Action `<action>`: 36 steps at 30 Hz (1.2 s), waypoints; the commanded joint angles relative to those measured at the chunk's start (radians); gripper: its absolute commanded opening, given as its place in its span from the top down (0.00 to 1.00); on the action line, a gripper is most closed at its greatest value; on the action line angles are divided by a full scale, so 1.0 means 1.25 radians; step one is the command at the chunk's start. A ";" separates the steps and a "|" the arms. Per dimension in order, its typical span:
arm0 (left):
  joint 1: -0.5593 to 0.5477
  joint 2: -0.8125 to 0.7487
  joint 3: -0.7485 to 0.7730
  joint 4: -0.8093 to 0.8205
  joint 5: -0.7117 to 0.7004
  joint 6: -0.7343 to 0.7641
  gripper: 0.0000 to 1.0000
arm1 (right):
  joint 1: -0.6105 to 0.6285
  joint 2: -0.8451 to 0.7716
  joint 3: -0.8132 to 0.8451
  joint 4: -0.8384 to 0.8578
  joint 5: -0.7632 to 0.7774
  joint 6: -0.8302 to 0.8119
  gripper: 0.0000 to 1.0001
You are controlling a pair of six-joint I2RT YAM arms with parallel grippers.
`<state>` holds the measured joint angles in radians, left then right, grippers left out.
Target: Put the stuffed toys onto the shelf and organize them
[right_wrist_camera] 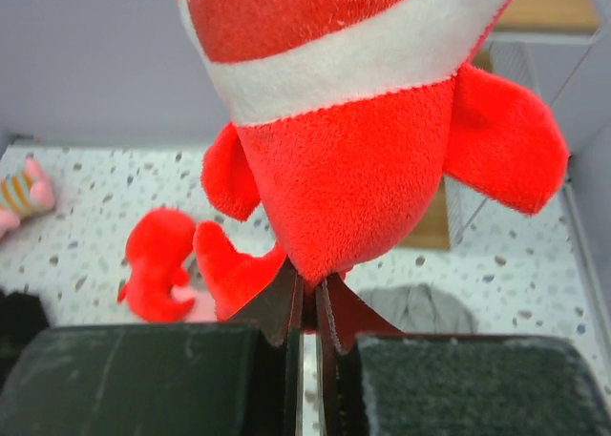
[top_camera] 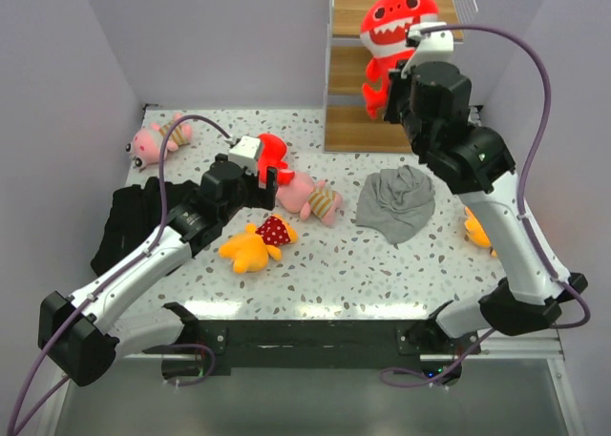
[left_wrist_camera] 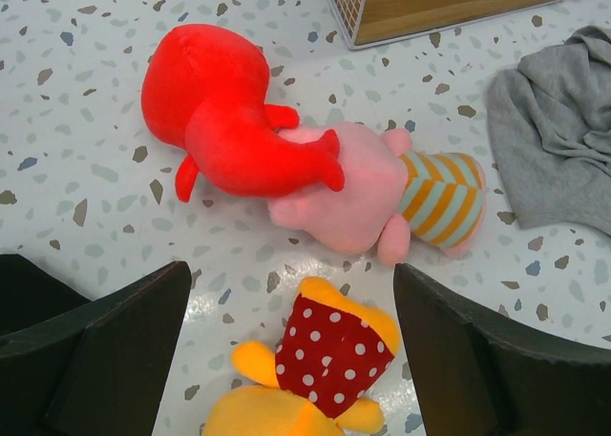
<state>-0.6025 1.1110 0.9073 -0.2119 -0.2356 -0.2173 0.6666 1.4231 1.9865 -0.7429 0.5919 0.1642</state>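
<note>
My right gripper [top_camera: 401, 78] is shut on the bottom of a red-and-white toy [right_wrist_camera: 353, 140] and holds it up in front of the shelf [top_camera: 353, 131], near its upper boards. My left gripper [left_wrist_camera: 291, 350] is open well above the table, and a yellow toy with a red dotted top [left_wrist_camera: 329, 360] lies on the table. A second red toy [left_wrist_camera: 224, 112] lies against a pink toy in a striped shirt [left_wrist_camera: 353, 193]. Another pink toy [top_camera: 158, 140] lies far left. A second yellow toy [top_camera: 477, 231] is partly hidden behind the right arm.
A grey cloth [top_camera: 396, 202] lies crumpled in front of the shelf's bottom board. A black cloth [top_camera: 129, 221] lies at the left edge under the left arm. White walls close the table on the left, back and right.
</note>
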 commanded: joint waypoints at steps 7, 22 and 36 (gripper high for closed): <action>0.001 -0.006 0.034 0.015 -0.001 0.000 0.08 | -0.144 0.231 0.330 0.062 -0.040 -0.155 1.00; 0.001 0.001 0.033 0.017 0.019 0.000 0.08 | -0.304 0.366 0.366 0.200 -0.164 -0.147 1.00; 0.001 0.009 0.035 0.019 0.040 -0.003 0.08 | -0.359 0.414 0.388 0.240 -0.201 -0.138 0.61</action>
<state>-0.6025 1.1137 0.9073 -0.2115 -0.2100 -0.2173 0.2256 1.9503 2.4184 -0.5041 0.3656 -0.0036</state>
